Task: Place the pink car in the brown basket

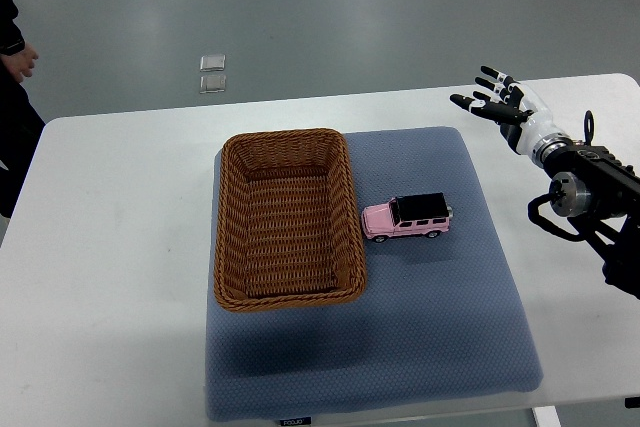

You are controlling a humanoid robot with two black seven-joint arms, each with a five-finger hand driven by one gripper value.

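A pink toy car [407,216] with a black roof lies on the blue mat [440,327], just right of the brown wicker basket [226,237]. The basket holds nothing. My right hand [494,100] hovers over the table's far right part, well above and to the right of the car, fingers spread and holding nothing. Its arm [585,192] comes in from the right edge. My left arm does not show.
A person stands at the far left edge, with a hand [18,64] and dark sleeve beyond the white table [110,247]. Two small square plates [212,74] sit on the grey floor behind the table.
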